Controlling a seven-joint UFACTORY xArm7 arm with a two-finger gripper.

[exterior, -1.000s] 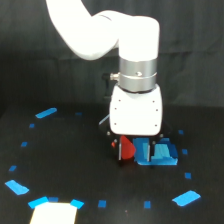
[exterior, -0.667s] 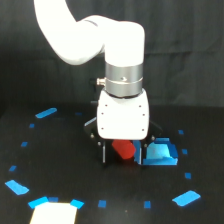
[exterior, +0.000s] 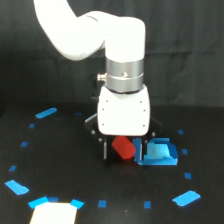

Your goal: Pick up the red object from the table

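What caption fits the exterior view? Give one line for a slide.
The gripper has its open fingers on either side of the red object, beside the blue square patch.

Items obscured, cropped or indistinct, exterior view:

- Arm (exterior: 90, 30): upper links cut off by the top edge, upper left of frame; base not in frame.
- Gripper (exterior: 123, 148): fingers partly behind the white housing at centre; dark against the dark table, outlines blurred; contact with the block cannot be told.
- Red object (exterior: 123, 147): upper part hidden by the housing; whether it rests on the table (exterior: 55, 165) or is lifted cannot be told.
- Blue square patch (exterior: 159, 154): left edge hidden behind a finger.
- White sheet (exterior: 52, 214): cropped by the bottom edge, lower left.
- Small blue tape marks (exterior: 102, 203): soft, shapes unclear.
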